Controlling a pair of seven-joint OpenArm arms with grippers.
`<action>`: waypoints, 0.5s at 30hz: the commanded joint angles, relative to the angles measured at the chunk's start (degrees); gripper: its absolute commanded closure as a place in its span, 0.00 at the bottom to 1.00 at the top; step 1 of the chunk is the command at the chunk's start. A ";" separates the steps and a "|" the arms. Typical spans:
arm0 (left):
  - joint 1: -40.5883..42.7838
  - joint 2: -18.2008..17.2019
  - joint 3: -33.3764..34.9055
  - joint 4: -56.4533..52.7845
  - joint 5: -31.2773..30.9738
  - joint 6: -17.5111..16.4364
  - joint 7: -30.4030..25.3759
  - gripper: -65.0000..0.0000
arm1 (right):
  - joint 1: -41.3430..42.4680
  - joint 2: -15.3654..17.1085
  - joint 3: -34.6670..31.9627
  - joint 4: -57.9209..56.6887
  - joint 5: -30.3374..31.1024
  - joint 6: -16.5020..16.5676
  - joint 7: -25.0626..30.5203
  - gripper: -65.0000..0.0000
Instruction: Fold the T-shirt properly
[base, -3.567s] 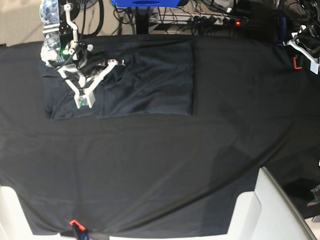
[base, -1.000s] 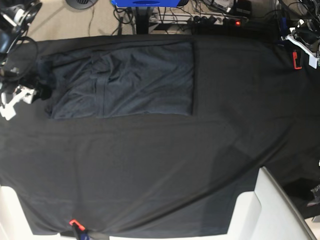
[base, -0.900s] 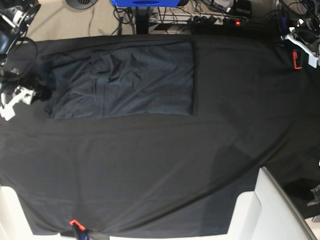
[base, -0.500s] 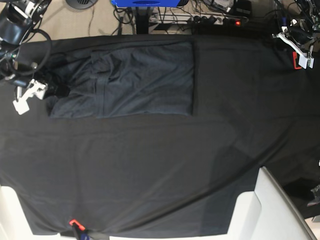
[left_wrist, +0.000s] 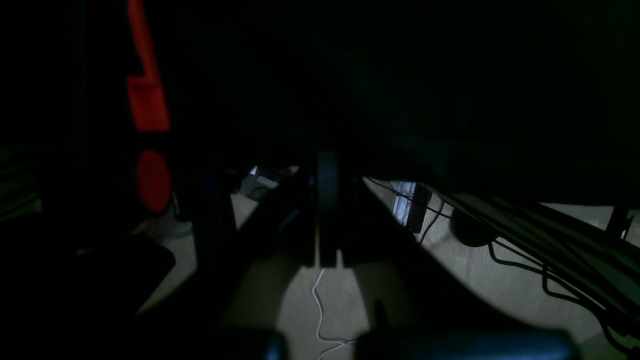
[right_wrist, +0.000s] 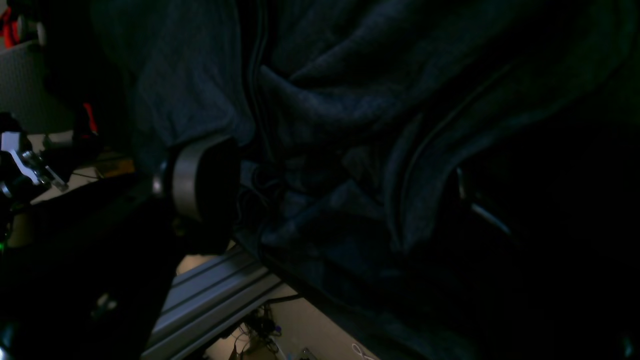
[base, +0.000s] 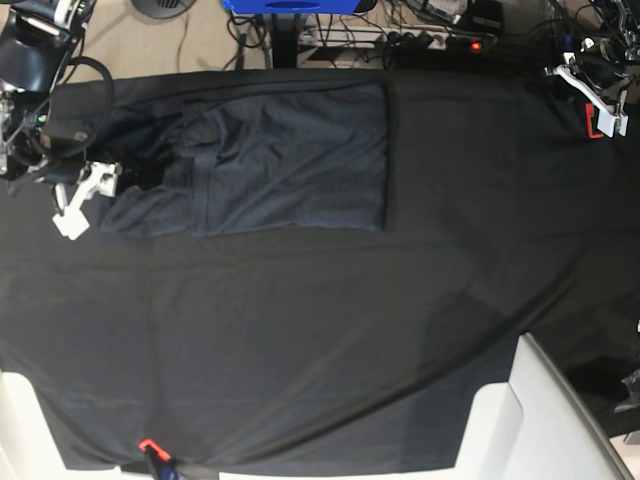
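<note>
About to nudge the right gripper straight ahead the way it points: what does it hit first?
Most likely the T-shirt. The right gripper is open at the shirt's bunched edge, and the right wrist view shows folds filling the space between its fingers. Depth is unclear in the dark.

Right arm (base: 40, 100), far left of the base view: bulky black housing, black cable looped over it, ending in white angular finger pieces (base: 78, 203). Up close in its wrist view, one finger carries a rounded pad (right_wrist: 192, 177) with a grey rim and dark face; the rest is lost in shadow.

Left arm (base: 598, 85), far right corner of the base view: white bracket-like finger pieces on dark parts with black wires behind. Its wrist view is very dark; a narrow dark pad (left_wrist: 327, 200) seen edge-on shows between black finger bodies, with a red bracket at the left and lit floor with cables below.
</note>
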 joint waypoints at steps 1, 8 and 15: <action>0.30 -1.19 -0.54 0.58 -0.41 -0.47 -0.73 1.00 | -0.53 0.16 -0.69 -0.03 -4.04 -0.99 -2.46 0.24; 0.21 -1.19 -0.54 0.58 -0.41 -0.47 -0.73 1.00 | -1.32 0.34 -0.69 0.06 -4.04 -0.99 -2.46 0.46; 0.21 -1.19 -0.54 0.58 -0.41 -0.47 -0.73 1.00 | -1.32 0.07 -2.54 -0.03 -4.04 -0.99 -1.76 0.58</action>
